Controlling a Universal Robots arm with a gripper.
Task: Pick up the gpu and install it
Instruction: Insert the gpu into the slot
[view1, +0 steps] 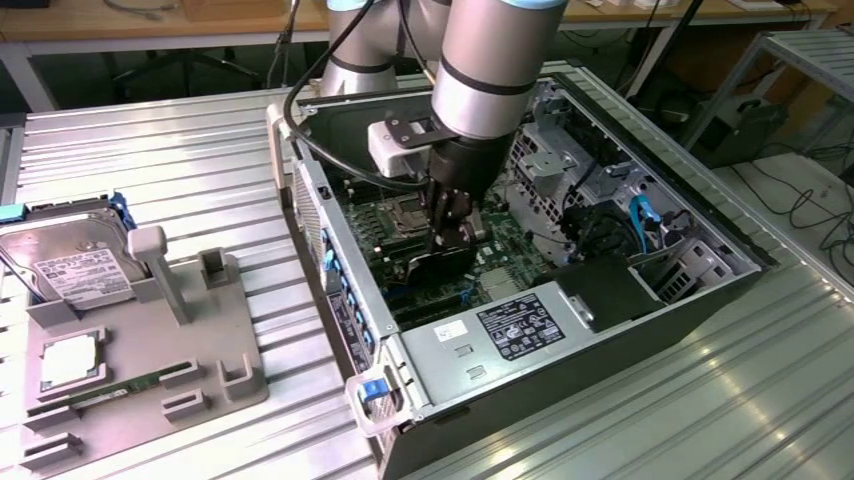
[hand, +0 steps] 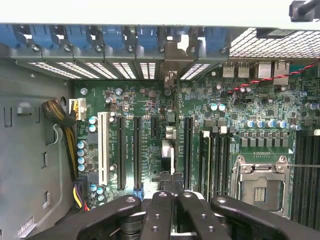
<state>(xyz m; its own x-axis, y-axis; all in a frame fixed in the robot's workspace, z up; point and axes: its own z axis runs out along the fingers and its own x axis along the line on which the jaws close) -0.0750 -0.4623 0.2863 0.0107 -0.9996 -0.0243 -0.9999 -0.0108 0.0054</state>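
- Black gripper (hand: 172, 200) fingers (hand: 157, 212) sit nearest the wrist camera, clenched together by the gpu (hand: 171, 150), a thin dark card seen edge-on.
- Upright, the card stands over the green motherboard (hand: 150, 130), among its long black slots (hand: 136, 150), inside the open computer case (view1: 667, 300).
- Judged thin, stiff, light and fragile: best gripped by its top edge, and kept straight.
- Outside, a hard drive (view1: 74, 260) rests in a grey holder (view1: 200, 350).

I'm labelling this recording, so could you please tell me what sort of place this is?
Probably a robotics lab or test workshop: an open computer case lies on a ribbed metal workbench, a grey fixture holds a hard drive, and cabled desks stand behind.
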